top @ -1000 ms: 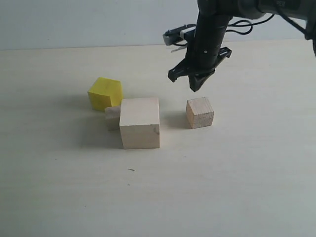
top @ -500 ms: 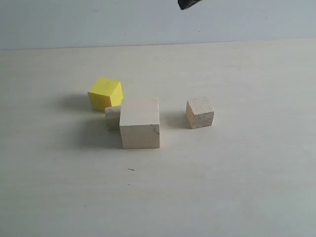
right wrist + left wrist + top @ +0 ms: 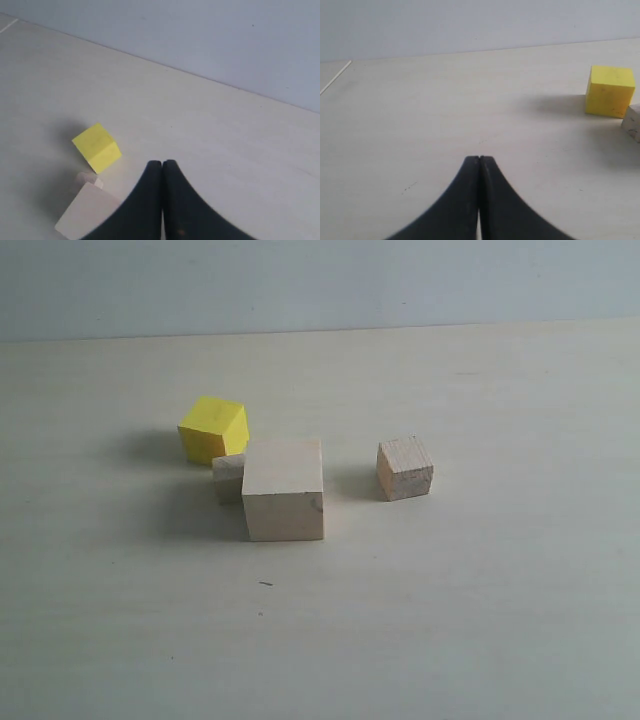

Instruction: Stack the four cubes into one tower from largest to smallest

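Open the left hand [image 3: 479, 161], now clenched and empty like the right hand [image 3: 162, 164]. Grab the yellow cube [image 3: 213, 429] off the surface [image 3: 450, 620] by its flat sides, without bumping the tiny pale wood cube [image 3: 229, 478] tucked between it and the big pale wood cube [image 3: 284, 490]. Set it flat on top of that.

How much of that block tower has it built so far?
Nothing is stacked yet. The big wood cube, yellow cube, smaller wood cube and tiny cube all sit on the table. The left gripper and right gripper are shut, empty. All three placements remain.
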Controlling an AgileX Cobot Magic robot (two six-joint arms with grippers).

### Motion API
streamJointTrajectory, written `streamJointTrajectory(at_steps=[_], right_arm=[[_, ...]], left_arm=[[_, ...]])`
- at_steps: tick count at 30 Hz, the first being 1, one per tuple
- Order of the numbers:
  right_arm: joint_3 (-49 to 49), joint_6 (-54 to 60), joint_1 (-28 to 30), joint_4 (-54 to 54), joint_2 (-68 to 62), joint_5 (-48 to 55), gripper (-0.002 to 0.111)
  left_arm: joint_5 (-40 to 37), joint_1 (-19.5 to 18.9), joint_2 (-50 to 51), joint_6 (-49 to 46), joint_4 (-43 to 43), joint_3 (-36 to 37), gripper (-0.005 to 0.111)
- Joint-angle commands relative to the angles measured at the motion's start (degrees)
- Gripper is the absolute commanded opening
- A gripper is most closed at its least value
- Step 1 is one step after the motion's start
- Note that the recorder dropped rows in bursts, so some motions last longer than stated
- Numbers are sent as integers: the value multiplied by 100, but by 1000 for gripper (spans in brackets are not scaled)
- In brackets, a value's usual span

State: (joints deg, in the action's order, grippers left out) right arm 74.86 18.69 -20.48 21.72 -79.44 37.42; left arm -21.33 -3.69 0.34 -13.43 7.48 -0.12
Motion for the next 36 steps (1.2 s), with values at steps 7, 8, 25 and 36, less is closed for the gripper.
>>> streamJointTrajectory(at_steps=[7, 8, 25, 36], right_arm=[[-593, 182, 29, 181, 1279, 252, 0], [-669, 187, 29, 168, 1385, 148, 0], [-1693, 176, 29, 62, 2375, -293, 0], [-1693, 176, 29, 22, 2375, 313, 0]], left_arm=[[5, 37, -34, 20, 25, 12, 0], [62, 37, -34, 20, 23, 12, 0], [1824, 37, -34, 20, 614, 12, 0], [2370, 37, 87, 791, 1317, -74, 0]])
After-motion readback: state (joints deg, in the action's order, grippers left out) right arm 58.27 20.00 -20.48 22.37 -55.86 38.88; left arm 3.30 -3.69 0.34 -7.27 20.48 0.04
